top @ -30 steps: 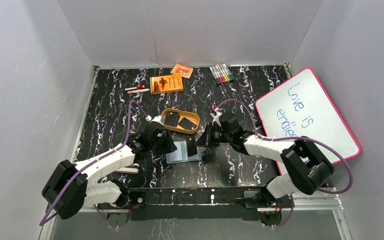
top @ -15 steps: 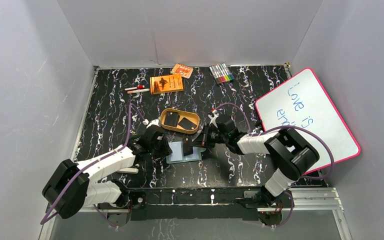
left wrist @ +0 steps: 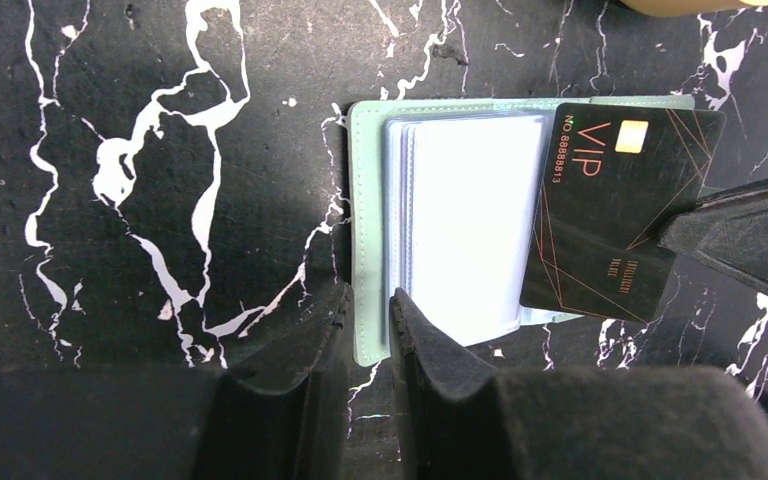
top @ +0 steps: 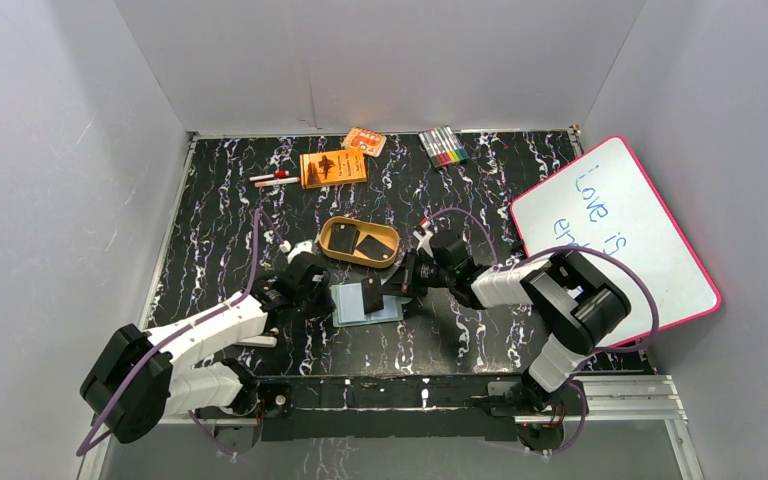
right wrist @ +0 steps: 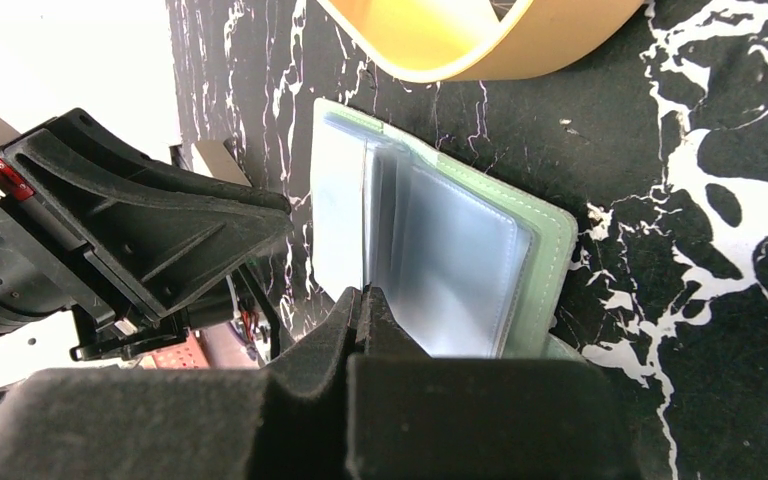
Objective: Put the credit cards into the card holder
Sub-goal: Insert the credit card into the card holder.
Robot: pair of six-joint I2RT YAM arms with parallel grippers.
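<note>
The card holder (top: 353, 305), a pale green booklet with clear sleeves, lies open on the black marbled table. My right gripper (top: 388, 288) is shut on a black credit card (left wrist: 615, 215) marked VIP and holds it tilted over the holder's right half. In the right wrist view only the card's thin edge shows between the fingers (right wrist: 345, 320), in front of the sleeves (right wrist: 450, 265). My left gripper (left wrist: 370, 300) stands at the card holder's (left wrist: 365, 230) left edge, jaws a narrow gap apart, the green cover showing between them. Two more credit cards (top: 341, 239) (top: 372, 247) lie in a tan tray (top: 392, 233).
An orange booklet (top: 333, 167), a small orange pack (top: 364, 141), a set of markers (top: 443, 146) and two pens (top: 274, 179) lie along the back. A pink-rimmed whiteboard (top: 615, 235) leans at the right. The tray sits just behind the holder.
My right gripper has carried the card leftward over the holder. The left gripper has shifted slightly nearer and its jaws have narrowed.
</note>
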